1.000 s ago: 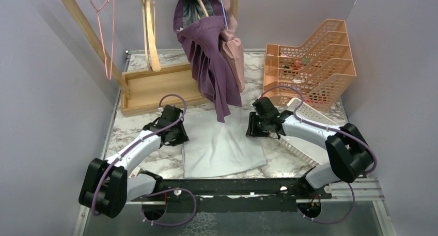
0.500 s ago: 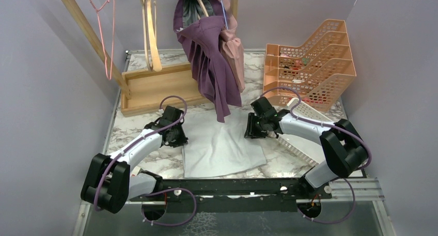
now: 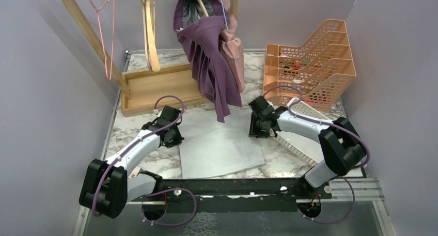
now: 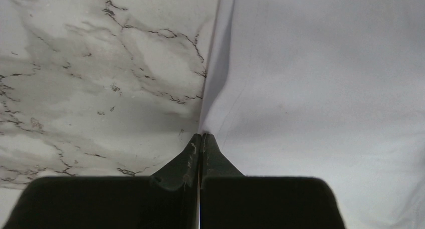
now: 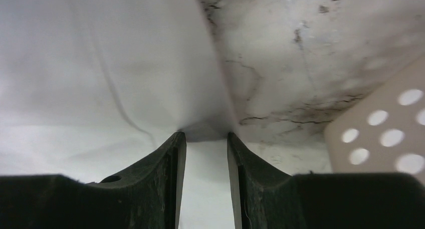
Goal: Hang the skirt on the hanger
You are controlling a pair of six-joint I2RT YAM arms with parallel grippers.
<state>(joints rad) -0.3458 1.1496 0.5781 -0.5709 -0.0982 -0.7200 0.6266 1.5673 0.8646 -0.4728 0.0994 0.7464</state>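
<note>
The skirt point(image 3: 219, 145), a pale grey cloth, lies flat on the marble table between my two arms. My left gripper point(image 3: 173, 138) is at its left edge; in the left wrist view the gripper point(image 4: 202, 135) is shut, pinching the hem of the skirt point(image 4: 326, 88). My right gripper point(image 3: 256, 130) is at the skirt's right edge. Its wrist view shows the gripper point(image 5: 205, 135) open, tips down, with the skirt point(image 5: 100, 63) flat beneath the fingers. An empty pink wire hanger point(image 3: 106, 34) and a wooden hanger point(image 3: 150, 34) hang on the rack at the back left.
Purple and pink garments point(image 3: 209, 55) hang from the rack, drooping over the skirt's far edge. The rack's wooden base point(image 3: 155, 86) sits behind my left arm. Orange stacked baskets point(image 3: 310, 60) and a white perforated tray point(image 3: 310, 114) stand beside my right arm.
My left gripper has closed on the skirt's left edge, and that edge has shifted slightly left. My right gripper has edged slightly right, jaws unchanged.
</note>
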